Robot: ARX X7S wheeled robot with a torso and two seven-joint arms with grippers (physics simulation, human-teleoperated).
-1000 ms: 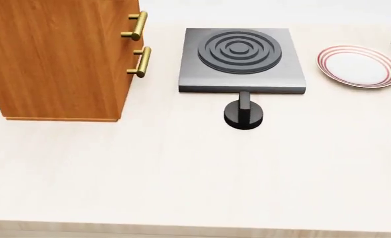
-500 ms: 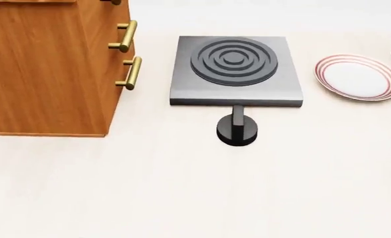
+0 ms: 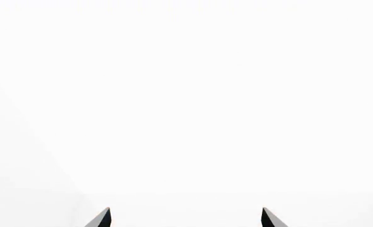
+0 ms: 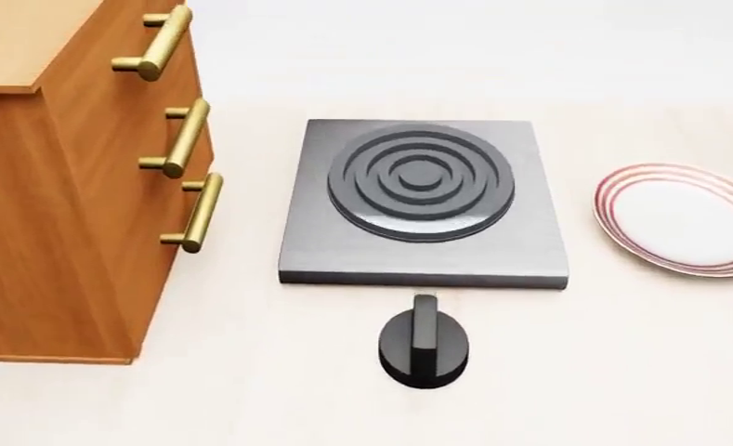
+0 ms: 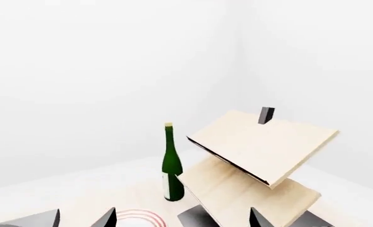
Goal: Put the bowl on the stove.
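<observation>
Cannot place the bowl: shows in none of the three views, so no telling how it lies relative to either gripper.

On the pale tabletop (image 4: 614,372), in the head view: the stove (image 4: 422,255), flat and square, midway between left and right edges, with its ringed burner (image 4: 421,182) centred toward the slab's far side and bare. Just off the stove's near edge, apart from it by a narrow gap, a black round knob (image 4: 425,347) with its ridge pointing at the slab. Toward the left edge, a wooden cabinet (image 4: 57,223) with three brass handles (image 4: 194,213) facing the stove. Toward the right edge, a white plate (image 4: 688,218) with red rim rings, near the stove but not touching it. No arm or gripper in this view.

Left gripper (image 3: 186,220): released, only the two dark fingertips (image 3: 103,219) in view, spread wide with nothing between them, against plain white.

Right gripper (image 5: 181,220): likewise released, fingertips (image 5: 108,218) set wide apart, gripping nothing. Beyond it, a green bottle (image 5: 171,165) standing upright on the tabletop, a sliver of the plate's red rings just beside the bottle's foot, and two tilted pale wooden boards (image 5: 265,146) one above the other, with a small dark block (image 5: 266,115) on the upper one. A grey corner at the frame's edge, too little to name.
</observation>
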